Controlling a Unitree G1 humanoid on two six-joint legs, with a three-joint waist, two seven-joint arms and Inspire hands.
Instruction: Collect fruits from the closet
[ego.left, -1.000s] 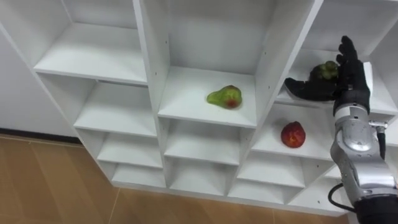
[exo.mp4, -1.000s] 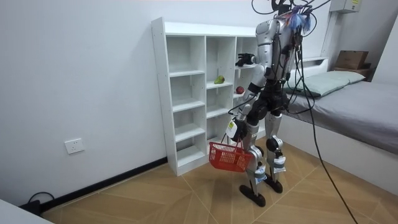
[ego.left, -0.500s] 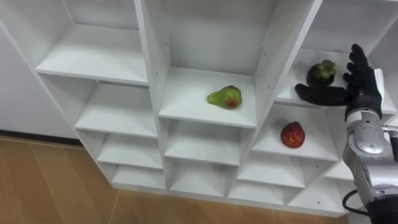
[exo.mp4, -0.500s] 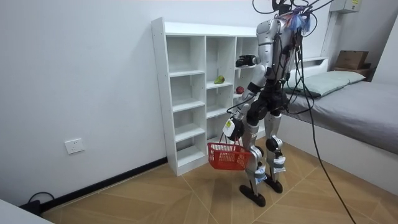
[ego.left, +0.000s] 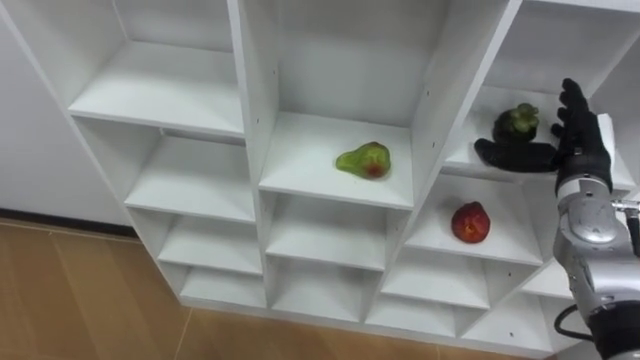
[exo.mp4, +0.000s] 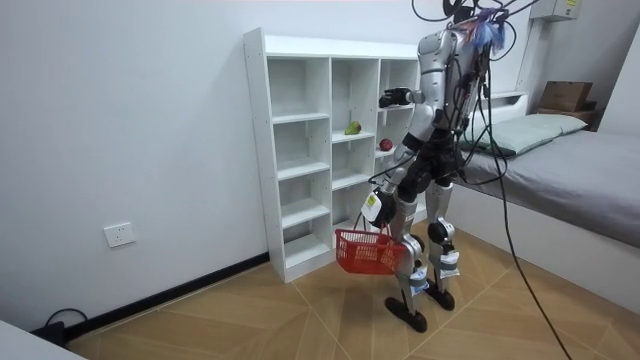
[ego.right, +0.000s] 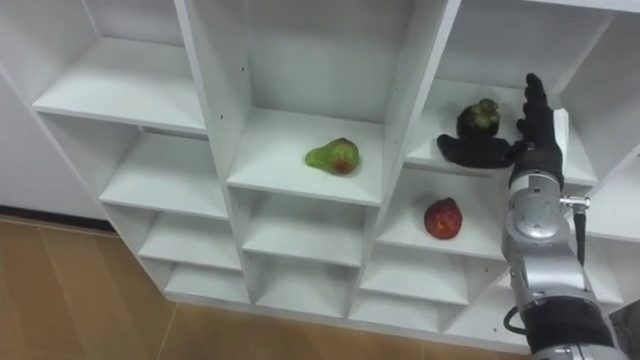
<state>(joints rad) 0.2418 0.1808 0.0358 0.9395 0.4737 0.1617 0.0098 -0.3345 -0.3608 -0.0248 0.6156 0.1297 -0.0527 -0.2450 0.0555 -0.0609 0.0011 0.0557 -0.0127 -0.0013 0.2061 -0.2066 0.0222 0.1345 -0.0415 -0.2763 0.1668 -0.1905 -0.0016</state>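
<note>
In the left eye view, the white closet has many open compartments. The right robot hand is raised at 3 o'clock in the picture, inside the upper right compartment. Its fingers point up toward 12 o'clock and are almost straight, while the thumb reaches out toward 9 o'clock. The dark fruit sits on the shelf in the angle between them, at 10 o'clock from the palm and just above the thumb. The robot hand is spread open and is not closed on the fruit; whether it touches the fruit I cannot tell. A green fruit lies in the middle compartment, at 9 o'clock from the hand, and a red fruit lies one shelf below, at 7 o'clock from the hand.

In the right eye view, the same pose shows: the forearm rises from 5 o'clock and the thumb lies in front of the dark fruit.

In the room view, the robot stands before the closet with the right arm lifted to that upper shelf. The left robot hand hangs low at 6 o'clock and holds the red basket by its handle.
</note>
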